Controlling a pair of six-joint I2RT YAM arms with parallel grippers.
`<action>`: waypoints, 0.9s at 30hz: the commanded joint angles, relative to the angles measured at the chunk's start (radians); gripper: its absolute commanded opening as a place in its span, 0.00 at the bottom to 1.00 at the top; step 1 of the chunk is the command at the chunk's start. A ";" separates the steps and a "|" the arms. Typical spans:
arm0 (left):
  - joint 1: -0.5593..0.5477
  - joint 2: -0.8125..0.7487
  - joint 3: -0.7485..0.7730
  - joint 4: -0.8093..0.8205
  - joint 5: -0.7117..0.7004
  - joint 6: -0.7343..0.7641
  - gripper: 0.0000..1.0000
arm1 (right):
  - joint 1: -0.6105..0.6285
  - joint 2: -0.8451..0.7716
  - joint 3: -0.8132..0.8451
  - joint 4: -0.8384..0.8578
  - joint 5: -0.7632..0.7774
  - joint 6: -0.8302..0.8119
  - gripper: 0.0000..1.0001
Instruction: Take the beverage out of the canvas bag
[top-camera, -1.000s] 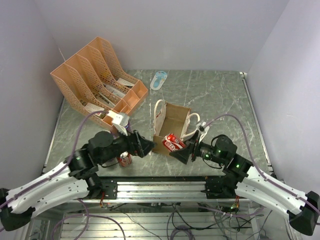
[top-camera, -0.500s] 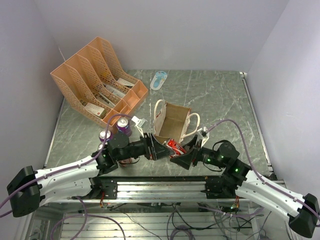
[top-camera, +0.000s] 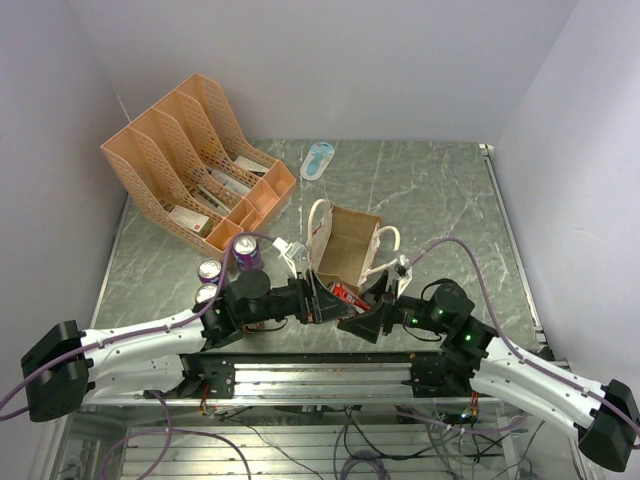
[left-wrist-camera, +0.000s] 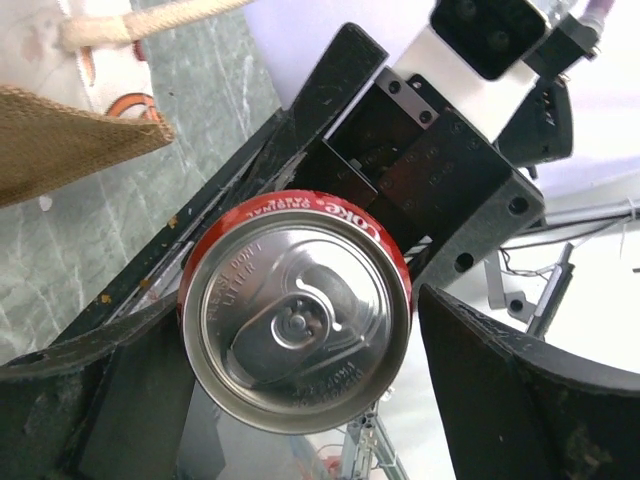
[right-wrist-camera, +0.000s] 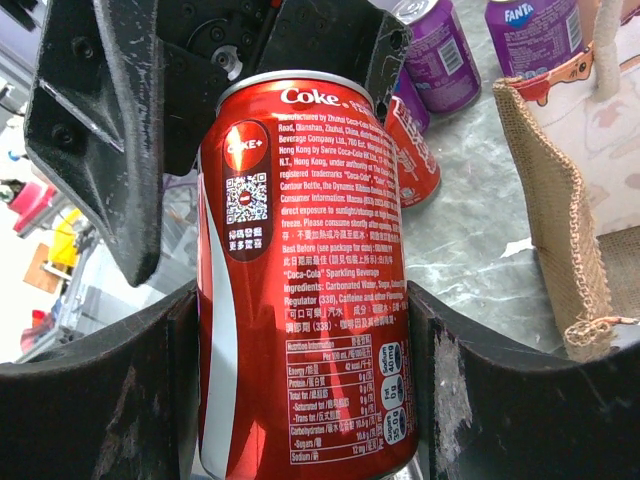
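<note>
Your right gripper (right-wrist-camera: 303, 320) is clamped on the red Coke can (right-wrist-camera: 300, 180). Its two fingers press the can's lower sides and hold it on its side off the table (top-camera: 430, 190).

Your left gripper (left-wrist-camera: 295, 330) sits around the can's top end, head-on to the right one. In the left wrist view one finger is at the rim and the other stands off with a visible gap, so those jaws are not gripping it.

The can is outside the canvas bag (top-camera: 345, 250), just beside the bag's near edge and between the two arms. The bag stands open mid-table with its cream handles up.

To its left a purple Fanta can (top-camera: 247, 252) stands on the table with other cans near it. Beyond them is the orange file rack (top-camera: 190, 160).
</note>
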 joint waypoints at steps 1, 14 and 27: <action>-0.022 0.007 0.062 0.005 -0.057 0.002 0.89 | 0.002 0.017 0.042 0.043 0.008 -0.088 0.00; -0.049 0.070 0.094 0.015 -0.122 -0.029 0.93 | 0.013 0.082 0.055 0.020 0.027 -0.180 0.00; -0.058 0.070 0.120 -0.020 -0.145 0.017 0.25 | 0.031 0.098 0.071 -0.030 0.048 -0.224 0.00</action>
